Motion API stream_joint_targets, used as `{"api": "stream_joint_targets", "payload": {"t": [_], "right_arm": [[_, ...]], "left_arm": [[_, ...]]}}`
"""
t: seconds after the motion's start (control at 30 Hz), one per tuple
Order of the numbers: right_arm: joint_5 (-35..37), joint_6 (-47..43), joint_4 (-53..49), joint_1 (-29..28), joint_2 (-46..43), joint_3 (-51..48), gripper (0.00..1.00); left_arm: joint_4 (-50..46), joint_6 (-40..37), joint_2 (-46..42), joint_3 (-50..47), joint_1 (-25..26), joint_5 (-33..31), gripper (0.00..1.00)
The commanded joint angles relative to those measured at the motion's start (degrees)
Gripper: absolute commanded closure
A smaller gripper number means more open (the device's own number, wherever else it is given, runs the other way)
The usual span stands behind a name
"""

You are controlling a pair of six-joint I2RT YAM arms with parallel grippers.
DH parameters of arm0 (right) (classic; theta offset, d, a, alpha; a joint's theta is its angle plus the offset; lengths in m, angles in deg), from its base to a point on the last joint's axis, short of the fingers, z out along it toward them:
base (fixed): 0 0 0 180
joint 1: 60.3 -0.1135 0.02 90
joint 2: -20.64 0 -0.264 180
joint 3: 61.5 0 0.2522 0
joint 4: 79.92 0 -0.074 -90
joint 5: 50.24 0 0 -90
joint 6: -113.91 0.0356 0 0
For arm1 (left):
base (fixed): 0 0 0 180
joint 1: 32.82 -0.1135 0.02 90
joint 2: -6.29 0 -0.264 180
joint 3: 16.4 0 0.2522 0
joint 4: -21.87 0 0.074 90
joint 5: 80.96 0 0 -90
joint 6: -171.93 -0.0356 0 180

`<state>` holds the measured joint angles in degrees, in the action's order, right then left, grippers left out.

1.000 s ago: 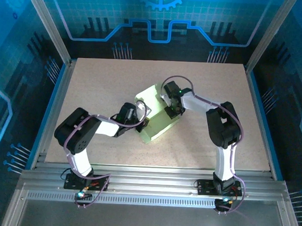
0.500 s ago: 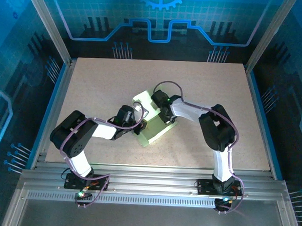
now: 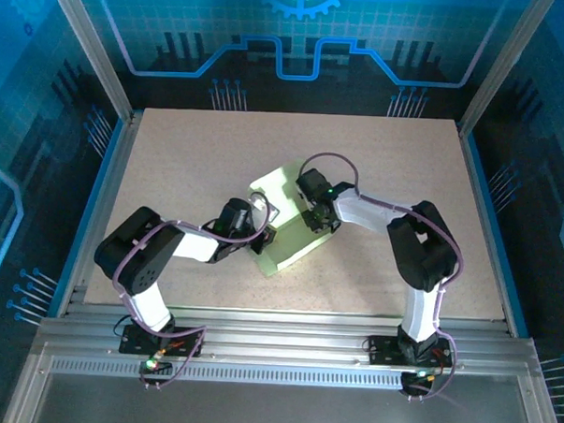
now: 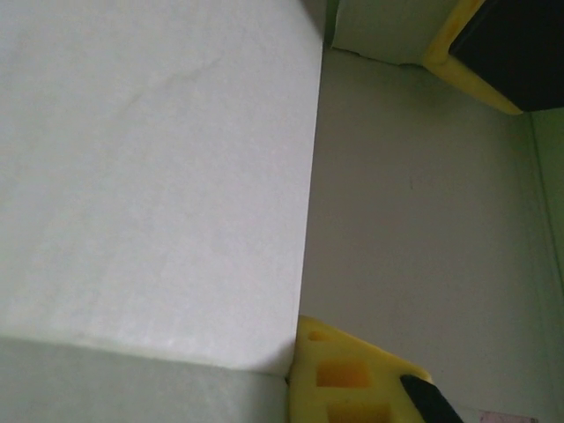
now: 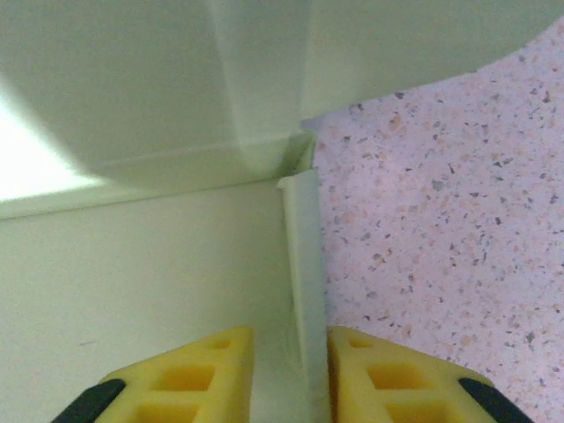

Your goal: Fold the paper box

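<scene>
The paper box [image 3: 292,248], pale green card partly folded up with its walls raised, sits turned at an angle near the middle of the speckled worktop [image 3: 190,170], with bare surface on every side of it. At the box's near-left side, the left fingers [image 4: 344,379] are closed. In the left wrist view one broad card panel runs right up to the single yellow finger that shows, and the other finger is hidden behind that panel, so the card appears pinched between them. The box's inner floor spreads out beyond that panel. At the box's right side, the right fingers [image 5: 198,374] stand a little apart, straddling a thin upright edge of card at a corner. The strip lies close against the right-hand finger, a sliver of gap shows on the other side, and nothing is clamped. Past that corner a taller panel rises, and the pink-flecked worktop shows just outside the wall. From above, the two black-and-white arms reach in from opposite sides of the box, the left arm [image 3: 182,245] low and bent, the right arm [image 3: 421,250] arched over from its base.
</scene>
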<state>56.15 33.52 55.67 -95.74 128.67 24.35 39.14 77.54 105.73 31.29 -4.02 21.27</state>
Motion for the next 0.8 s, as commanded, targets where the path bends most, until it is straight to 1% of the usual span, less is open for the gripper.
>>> {"api": "stream_joint_targets", "payload": {"t": [0.0,0.13,0.3,0.37,0.43,0.53,0.6,0.67,0.7,0.77], "right_arm": [[-9.57,0.50,1.83,2.44,-4.11,-2.22,0.64],[-15.68,0.53,2.47,6.11,-5.10,-2.89,0.61],[-18.42,0.28,2.28,8.00,-4.38,-2.37,0.62],[-19.88,1.21,3.04,8.86,-5.10,-2.93,0.62],[-19.72,1.87,3.72,9.91,-6.54,-3.82,0.61],[-19.96,2.30,3.86,11.37,-8.59,-4.91,0.54],[-20.66,2.56,4.48,12.24,-9.99,-5.83,0.52],[-22.22,3.33,5.30,13.03,-10.92,-6.34,0.52],[-23.68,4.02,6.04,13.69,-11.40,-6.68,0.54],[-27.60,5.46,7.59,14.87,-11.92,-7.04,0.62]], "left_arm": [[-4.29,0.77,1.90,0.17,0.73,0.52,0.95],[-4.33,0.43,1.81,0.17,0.89,0.41,0.95],[-4.63,0.17,2.00,0.44,0.98,0.42,0.95],[-4.84,-0.01,1.99,0.59,1.15,0.22,0.95],[-4.87,-0.19,2.14,0.59,1.34,0.07,0.95],[-3.67,-0.28,2.04,0.02,1.43,-0.01,0.95],[-3.52,-0.82,2.14,-0.09,1.53,-0.01,0.95],[-3.58,-1.74,2.47,-0.02,2.17,-0.82,0.95],[-4.09,-2.33,2.80,0.29,2.76,-1.38,0.95],[-5.53,-3.38,3.55,1.19,3.52,-2.38,0.95]]}}
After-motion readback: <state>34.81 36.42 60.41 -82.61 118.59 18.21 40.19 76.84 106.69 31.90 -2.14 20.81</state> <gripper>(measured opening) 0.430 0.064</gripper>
